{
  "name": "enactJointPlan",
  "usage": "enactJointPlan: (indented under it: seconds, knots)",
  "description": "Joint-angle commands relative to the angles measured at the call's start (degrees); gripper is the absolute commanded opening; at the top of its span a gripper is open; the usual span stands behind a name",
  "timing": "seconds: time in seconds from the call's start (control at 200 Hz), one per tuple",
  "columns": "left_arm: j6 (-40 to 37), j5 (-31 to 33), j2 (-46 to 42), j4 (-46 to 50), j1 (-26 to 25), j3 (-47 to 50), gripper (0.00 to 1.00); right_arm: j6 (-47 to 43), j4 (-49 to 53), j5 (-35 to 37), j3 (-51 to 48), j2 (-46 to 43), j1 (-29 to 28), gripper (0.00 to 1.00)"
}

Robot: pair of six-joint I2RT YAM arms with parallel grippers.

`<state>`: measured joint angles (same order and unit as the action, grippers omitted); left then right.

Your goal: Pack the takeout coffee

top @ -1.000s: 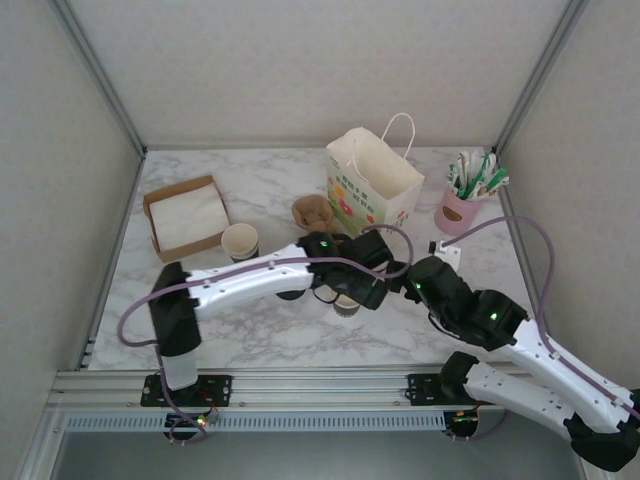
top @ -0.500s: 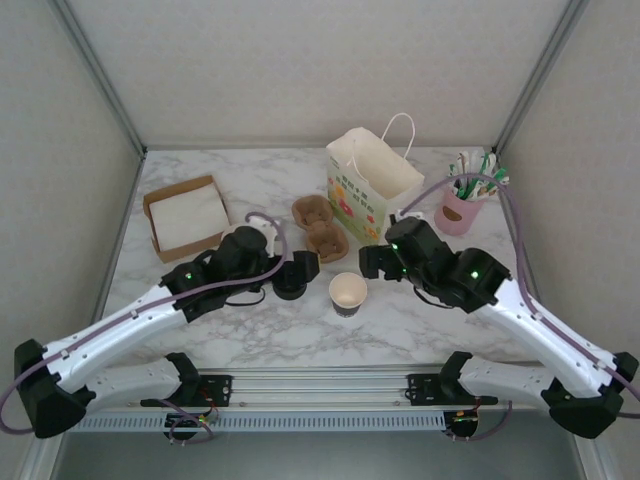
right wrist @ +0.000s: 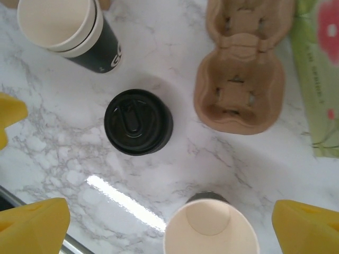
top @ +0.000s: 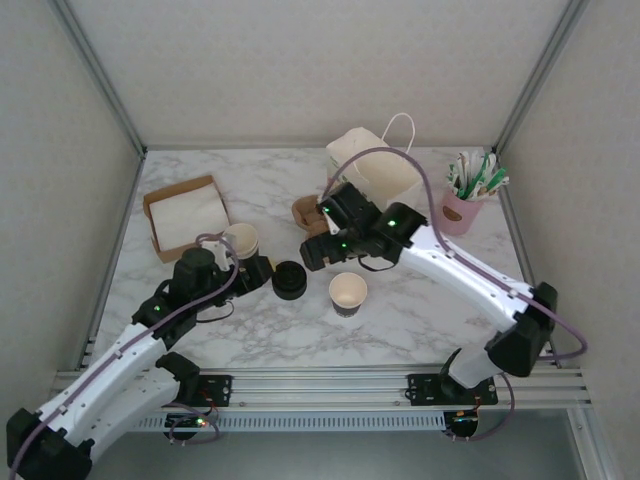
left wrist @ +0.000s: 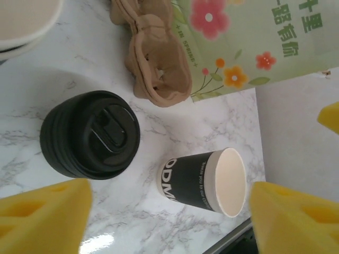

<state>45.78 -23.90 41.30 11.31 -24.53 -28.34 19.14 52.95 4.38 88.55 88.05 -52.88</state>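
A: While both arms lean in over the tabletop (top: pixel 420 320), which step would you say this is?

B: The reach, I think. A short stack of black cup lids sits on the marble, gripped by nothing. The left tool (left wrist: pixel 168 201) hovers over the table, just beside it on its left, fingers spread wide and closed on nothing.

A: And the other one?

B: The right tool (right wrist: pixel 165 214) hangs above, looking down at a tilt. Its fingers are wide apart too, and empty. From its camera the stack of lids lies ahead of the fingers, roughly between the stacked cups (right wrist: pixel 69 29) and the cup carrier (right wrist: pixel 241 84).

A: So which arm takes it?

B: I can't tell for sure; the left looks nearer (a guess from the overhead view). Whichever goes needs to bracket the top lid of the black stack, close gently, and keep the lid level.

A: Mind the lidless cup (top: pixel 347 292).

B: Yes, it stands near, to the right, and must not be knocked. Once that cup has its lid, its lift has to clear the carrier and reach the open mouth of the paper bag (top: pixel 392 172) at the far side. The bag is much taller than the cup, so the cup then has to be lowered in.
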Motion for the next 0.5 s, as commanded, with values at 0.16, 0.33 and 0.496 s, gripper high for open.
enactJointPlan:
  seconds: [0.16,0.33,0.496]
  knots:
    - [1.75,-15.09,-1.29,-7.04,10.87,8.97,0.53,-2.84,2.58,-2.71,7.45,12.91,-2.97,0.93]
    - [0.18,-20.92,1.93,-9.02,16.01,12.01,0.42,-3.53,2.18,-3.72,10.15,18.81,-3.78,0.92]
    - [-0.35,-23.18,3.00,-10.70,17.79,13.87,0.38,-4.52,3.22,-3.56,13.39,24.12,-4.49,0.92]
